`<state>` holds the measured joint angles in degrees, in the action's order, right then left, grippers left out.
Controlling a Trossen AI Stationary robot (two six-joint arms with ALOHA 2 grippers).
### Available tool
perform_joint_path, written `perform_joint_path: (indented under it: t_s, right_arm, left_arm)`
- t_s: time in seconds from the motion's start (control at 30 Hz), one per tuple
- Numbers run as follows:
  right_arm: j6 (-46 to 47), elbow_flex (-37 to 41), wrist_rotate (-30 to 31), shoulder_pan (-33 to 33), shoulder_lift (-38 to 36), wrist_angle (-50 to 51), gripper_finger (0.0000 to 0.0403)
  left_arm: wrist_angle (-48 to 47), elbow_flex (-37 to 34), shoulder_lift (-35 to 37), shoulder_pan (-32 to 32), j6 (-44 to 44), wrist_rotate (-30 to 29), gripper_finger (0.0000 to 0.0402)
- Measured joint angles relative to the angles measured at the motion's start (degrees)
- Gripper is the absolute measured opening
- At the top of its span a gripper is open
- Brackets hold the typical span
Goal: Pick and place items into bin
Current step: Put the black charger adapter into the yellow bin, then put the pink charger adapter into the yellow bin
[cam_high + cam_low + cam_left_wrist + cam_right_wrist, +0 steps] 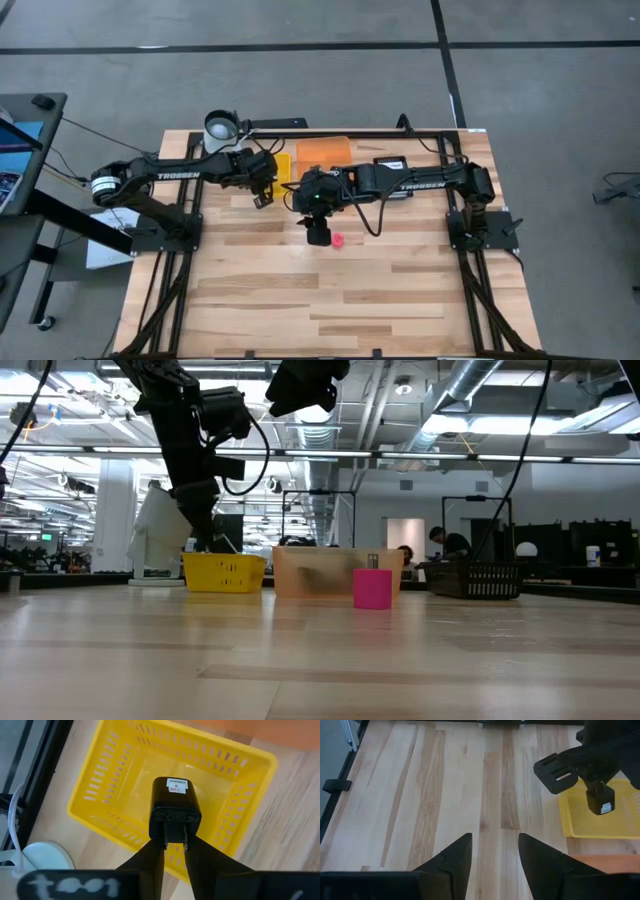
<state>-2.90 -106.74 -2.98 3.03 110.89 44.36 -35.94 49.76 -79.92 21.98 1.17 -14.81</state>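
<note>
The light wooden plank table (330,300) carries a yellow slotted plastic basket (125,765) at its far edge. Above the basket hangs a black plug-in charger block with a white label (175,802), long axis along the fingers, prongs toward the wrist. The left gripper (174,845), angled steeply downward, pinches those prongs. The right gripper (494,851) hovers half-open, empty, over bare boards near a small pink cylinder (338,241).

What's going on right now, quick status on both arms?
Left gripper clamped on black charger, over yellow basket. Right gripper open, empty, above bare table. Pink block waits on table. Nothing blocking.
</note>
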Motion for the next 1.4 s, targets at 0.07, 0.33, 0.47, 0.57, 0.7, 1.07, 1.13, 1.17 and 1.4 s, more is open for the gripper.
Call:
perform_joint_path:
  t_s: [0.07,0.33,0.47,0.57,0.7,1.07,1.13,1.17,1.4]
  right_arm:
    - [-0.02,0.0,0.0,0.0,0.0,0.0,0.0154]
    - [-0.05,0.0,0.0,-0.02,0.0,0.0,0.0154]
    - [-0.05,0.0,0.0,0.0,0.0,0.0,0.0154]
    - [-0.07,0.0,0.0,0.0,0.0,0.06,0.0154]
    - [-0.04,0.0,-0.04,0.0,0.0,1.31,0.0154]
    - [1.89,0.0,-0.2,3.36,0.0,22.8,0.0154]
    - [3.81,0.0,-0.22,4.4,0.0,26.74,0.0154]
    - [4.98,0.0,-0.21,4.99,0.0,28.11,0.0154]
    - [14.04,0.0,0.76,10.66,0.0,32.23,0.0152]
  left_arm:
    - [-0.07,0.0,0.0,0.0,0.46,-0.02,0.0072]
    - [0.59,0.0,0.02,0.0,0.15,-0.64,0.0135]
    - [0.68,0.0,0.02,0.0,-1.0,-0.7,0.0148]
    - [-0.42,0.0,0.02,-0.01,-2.38,-0.8,0.0149]
    - [-4.0,0.0,0.04,-0.02,-6.44,-0.98,0.015]
    - [-9.32,-0.02,9.78,-2.44,-18.45,-2.85,0.015]
    - [-8.42,-0.02,13.58,-3.69,-19.93,-2.96,0.015]
    - [-7.8,-0.02,15.68,-4.33,-20.55,-2.99,0.015]
    - [-0.77,-0.02,29.15,-10.83,-23.38,-3.2,0.015]
